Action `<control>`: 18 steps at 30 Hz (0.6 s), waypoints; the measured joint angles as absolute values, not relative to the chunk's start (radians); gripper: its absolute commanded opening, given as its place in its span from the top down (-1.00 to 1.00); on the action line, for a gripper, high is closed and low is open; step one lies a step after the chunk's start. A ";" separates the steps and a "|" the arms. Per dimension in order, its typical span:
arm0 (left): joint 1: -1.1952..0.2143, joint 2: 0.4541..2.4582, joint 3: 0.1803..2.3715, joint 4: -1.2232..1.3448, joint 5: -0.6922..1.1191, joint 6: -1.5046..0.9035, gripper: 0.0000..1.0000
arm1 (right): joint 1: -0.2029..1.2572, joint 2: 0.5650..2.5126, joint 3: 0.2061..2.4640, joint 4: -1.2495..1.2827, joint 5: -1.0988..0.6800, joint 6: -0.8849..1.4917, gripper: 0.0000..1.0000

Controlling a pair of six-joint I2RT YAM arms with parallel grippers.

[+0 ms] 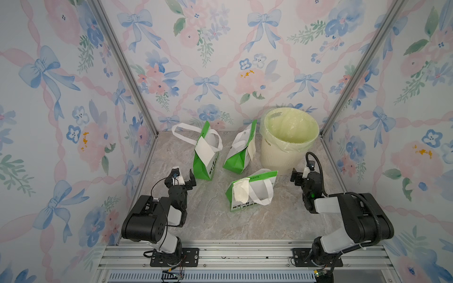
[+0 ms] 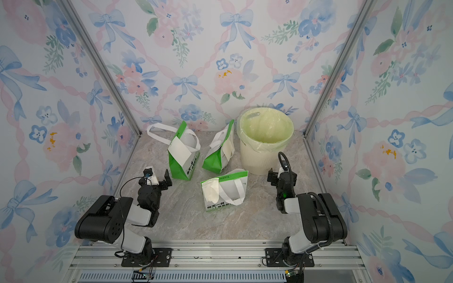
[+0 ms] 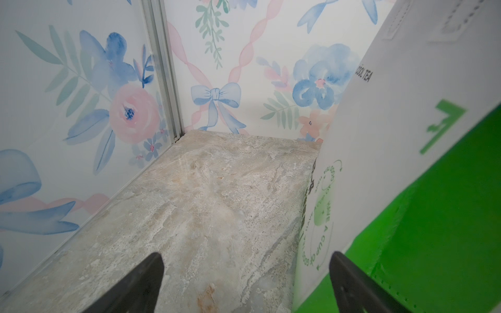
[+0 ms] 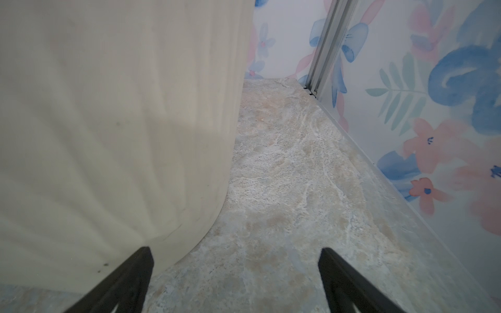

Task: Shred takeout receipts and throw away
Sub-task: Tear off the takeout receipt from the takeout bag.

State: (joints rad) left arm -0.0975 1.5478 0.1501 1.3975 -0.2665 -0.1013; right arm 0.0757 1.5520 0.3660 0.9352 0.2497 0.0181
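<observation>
- Desk [image 1: 220, 227]: marbled grey-beige surface filling the lower centre of both top views, enclosed by floral walls.
- Bag A [image 1: 203, 169]: green-and-white, upright, left of centre. Receipt A [image 1: 204, 150] lies flat against its upper face, turned cornerwise, with a white handle loop to either side of it.
- Bag B [image 1: 236, 161]: green-and-white, tilted, at frame centre, near the bin. Receipt B [image 1: 251, 149] shows as a narrow pale slip on its right-hand face.
- Bag C [image 1: 245, 207]: lies low in front of the other two, just below centre. Receipt C [image 1: 240, 192] sits crumpled and curled on its left part, beside the handle loops.
- Bin [image 1: 277, 156]: cream, ribbed, fitted with a pale translucent liner; right of centre, toward the back wall.
- Left gripper [image 3: 245, 258]: jaws spread wide, nothing between them; in the top views it sits low left of centre, just beside bag A. Whether a finger touches the bag cannot be told.
- Right gripper [image 4: 235, 251]: jaws spread wide and empty, over bare desk, right of centre at the foot of the bin.
- All three receipts rest on their bags, apart from both grippers.
</observation>
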 measured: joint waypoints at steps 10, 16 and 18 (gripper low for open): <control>-0.097 1.548 0.150 1.398 -0.266 -0.101 -0.96 | 0.075 1.552 0.366 0.935 0.246 0.018 -0.95; -0.098 1.469 0.149 1.346 -0.282 -0.098 -0.86 | 0.091 1.424 0.368 0.831 0.240 0.003 -0.95; -0.097 1.362 0.149 1.293 -0.299 -0.099 -0.92 | 0.096 1.300 0.406 0.684 0.230 -0.001 -0.95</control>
